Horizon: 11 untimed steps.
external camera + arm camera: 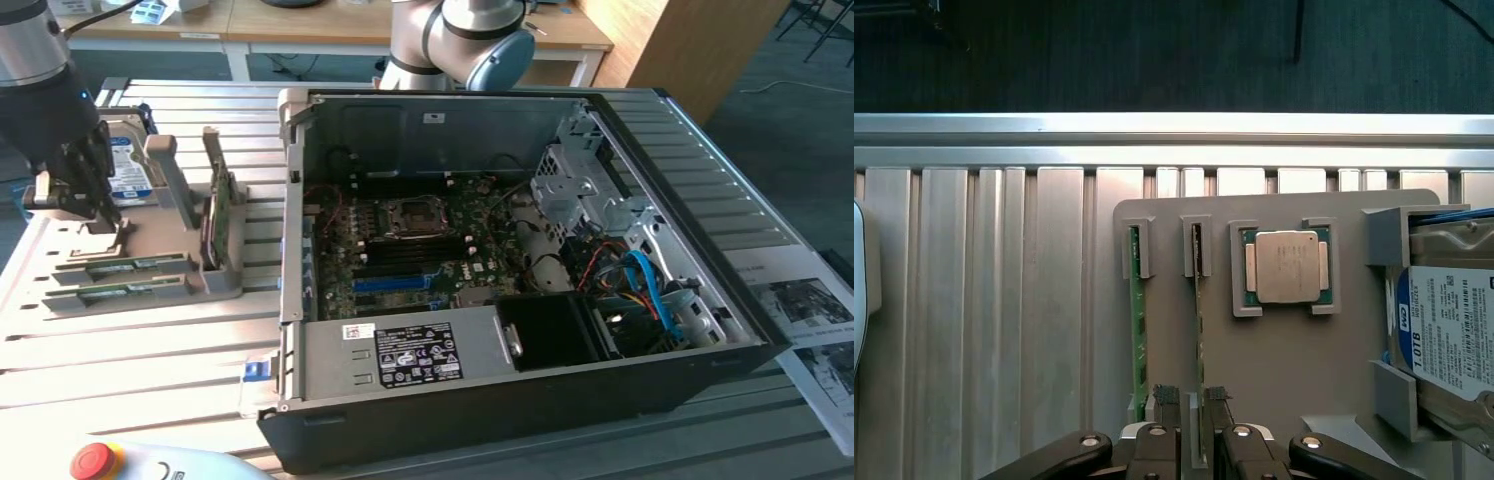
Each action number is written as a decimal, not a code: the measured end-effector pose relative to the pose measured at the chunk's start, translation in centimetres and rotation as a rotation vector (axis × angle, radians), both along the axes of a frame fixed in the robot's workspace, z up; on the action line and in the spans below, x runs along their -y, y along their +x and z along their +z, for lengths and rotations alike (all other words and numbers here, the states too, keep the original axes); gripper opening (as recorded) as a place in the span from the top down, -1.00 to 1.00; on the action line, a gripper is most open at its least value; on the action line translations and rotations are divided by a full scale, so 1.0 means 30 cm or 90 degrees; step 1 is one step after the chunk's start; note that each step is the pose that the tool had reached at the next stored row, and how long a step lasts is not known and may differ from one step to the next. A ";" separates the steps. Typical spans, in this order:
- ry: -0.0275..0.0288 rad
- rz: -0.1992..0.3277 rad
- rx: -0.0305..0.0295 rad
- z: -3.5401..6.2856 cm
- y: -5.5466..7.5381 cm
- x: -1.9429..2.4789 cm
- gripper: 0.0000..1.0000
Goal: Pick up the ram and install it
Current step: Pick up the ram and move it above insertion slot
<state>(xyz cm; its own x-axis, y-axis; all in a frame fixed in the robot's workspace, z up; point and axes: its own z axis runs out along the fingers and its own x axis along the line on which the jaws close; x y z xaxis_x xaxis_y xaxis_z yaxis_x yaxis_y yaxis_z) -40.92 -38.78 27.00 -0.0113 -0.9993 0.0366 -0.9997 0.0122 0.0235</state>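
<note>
**Open jaws above the ram: a square, centred bite was what mattered**

On the slatted metal table [160, 380] the open computer case [534, 400] lay with its motherboard [414, 250] exposed, well apart from the work in hand. That work sat at the exterior view's left, on the grey holder plate [1274, 370]. The hard drive [1454, 330] stood at one side of the plate.

The gripper [1191, 398] hung over the plate, jaws spread and holding nothing. The ram [1200, 320] stood on edge in its slot, below the two jaws near one end of the stick. A second stick [1138, 330] stood just beside it, outside the jaws. The CPU chip [1287, 267] lay on the other side, near but apart.

The step looked like the approach before the grasp. To do it well, the fingertips [1166, 395] needed to meet the board's flat faces evenly; neither touched it yet. The stick seemed to sit nearer one finger, so a small sideways correction would have kept it from being bent. The neighbouring stick left little room for the outer finger. The end brackets [1197, 235] argued for keeping the jaws square to the slot.
</note>
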 end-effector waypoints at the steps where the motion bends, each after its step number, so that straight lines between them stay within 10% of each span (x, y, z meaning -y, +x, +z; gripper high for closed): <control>1: -0.0001 0.000 0.0000 0.000 0.000 0.000 0.52; 11: 0.0000 0.000 0.0000 -0.020 -0.002 0.001 0.52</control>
